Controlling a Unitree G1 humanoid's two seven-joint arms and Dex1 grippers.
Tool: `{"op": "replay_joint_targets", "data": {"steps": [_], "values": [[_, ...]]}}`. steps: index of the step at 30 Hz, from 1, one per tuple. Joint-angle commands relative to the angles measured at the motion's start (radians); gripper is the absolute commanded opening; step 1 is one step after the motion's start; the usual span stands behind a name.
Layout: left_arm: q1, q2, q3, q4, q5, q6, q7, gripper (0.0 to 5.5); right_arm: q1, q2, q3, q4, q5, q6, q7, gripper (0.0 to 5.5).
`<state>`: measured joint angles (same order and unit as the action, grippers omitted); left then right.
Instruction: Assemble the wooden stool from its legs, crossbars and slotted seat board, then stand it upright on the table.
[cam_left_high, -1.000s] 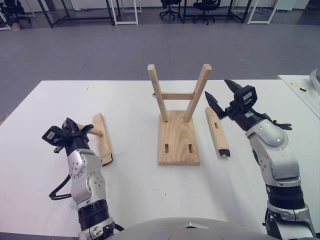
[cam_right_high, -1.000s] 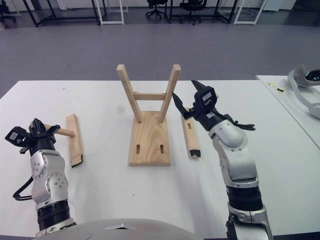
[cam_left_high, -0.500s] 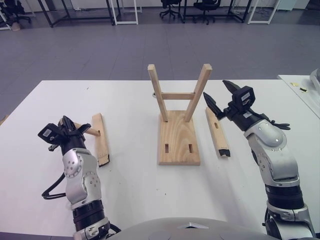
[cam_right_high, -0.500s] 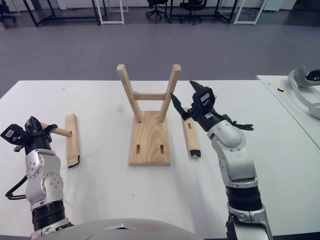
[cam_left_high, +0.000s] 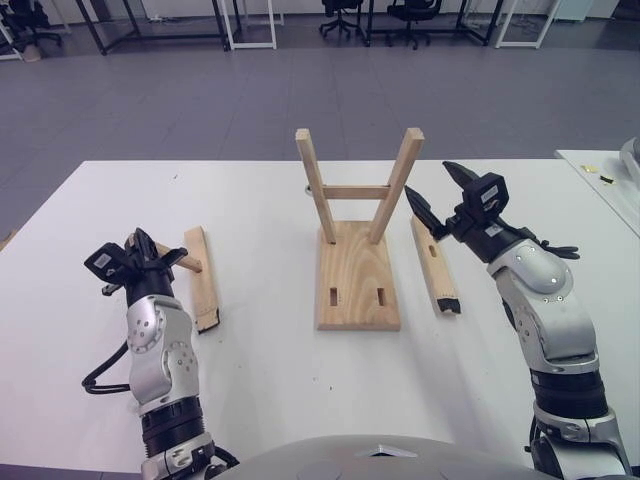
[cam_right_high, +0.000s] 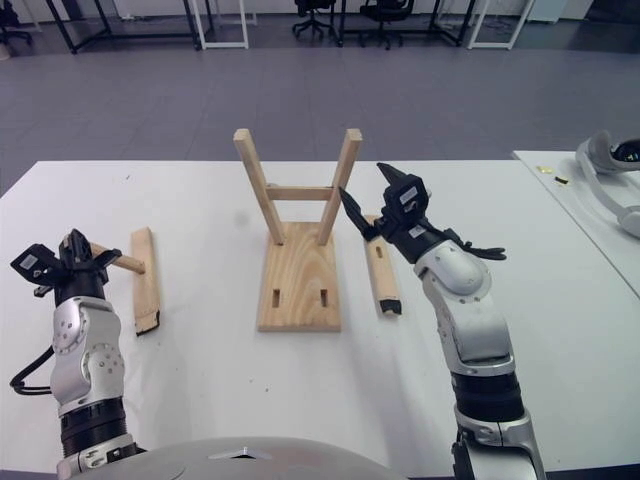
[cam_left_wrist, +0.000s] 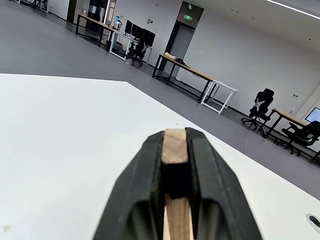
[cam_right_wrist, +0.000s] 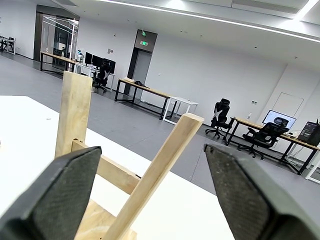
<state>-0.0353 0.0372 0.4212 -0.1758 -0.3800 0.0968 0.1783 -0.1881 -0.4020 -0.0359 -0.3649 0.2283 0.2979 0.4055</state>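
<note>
Two legs and a crossbar stand in the seat board, which lies flat mid-surface with its near slots empty. The left gripper pinches a second crossbar beside a loose leg, and the right gripper hovers spread. Line tenons up squarely and press straight down.

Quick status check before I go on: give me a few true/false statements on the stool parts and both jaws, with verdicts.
1. Two legs stand in the seat board, joined by a crossbar. True.
2. Every slot in the seat board is filled. False: the two near slots are empty.
3. The right jaws are shut on the loose leg. False: they are open, near the right standing leg; the loose leg lies on the table.
4. The left jaws are shut on a wooden piece. True.
</note>
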Motion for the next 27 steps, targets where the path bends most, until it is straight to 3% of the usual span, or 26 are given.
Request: {"op": "replay_joint_targets", "data": {"steps": [1, 9, 16, 19, 23, 27], "values": [[0.033, 0.036, -0.047, -0.036, 0.089, 0.123, 0.04, 0.41, -0.001, -0.009, -0.001, -0.007, -0.01, 0.015, 0.001, 3.8], [0.12, 0.058, -0.088, -0.132, 0.13, 0.371, 0.056, 0.41, 0.021, -0.01, 0.005, -0.026, -0.031, 0.035, -0.008, 3.8], [0.217, 0.254, -0.119, -0.255, 0.106, 0.6, -0.128, 0.41, 0.091, -0.047, 0.006, -0.094, -0.053, 0.078, 0.009, 3.8], [0.278, 0.214, -0.105, -0.277, 0.093, 0.573, -0.141, 0.41, 0.106, -0.06, 0.013, -0.106, -0.066, 0.085, 0.014, 3.8], [0.423, 0.094, -0.133, -0.218, 0.102, 0.399, -0.164, 0.41, 0.119, -0.069, 0.025, -0.108, -0.082, 0.082, 0.019, 3.8], [0.5, 0.058, -0.156, -0.139, 0.102, 0.283, -0.216, 0.41, 0.109, -0.078, 0.027, -0.092, -0.087, 0.075, 0.028, 3.8]]}}
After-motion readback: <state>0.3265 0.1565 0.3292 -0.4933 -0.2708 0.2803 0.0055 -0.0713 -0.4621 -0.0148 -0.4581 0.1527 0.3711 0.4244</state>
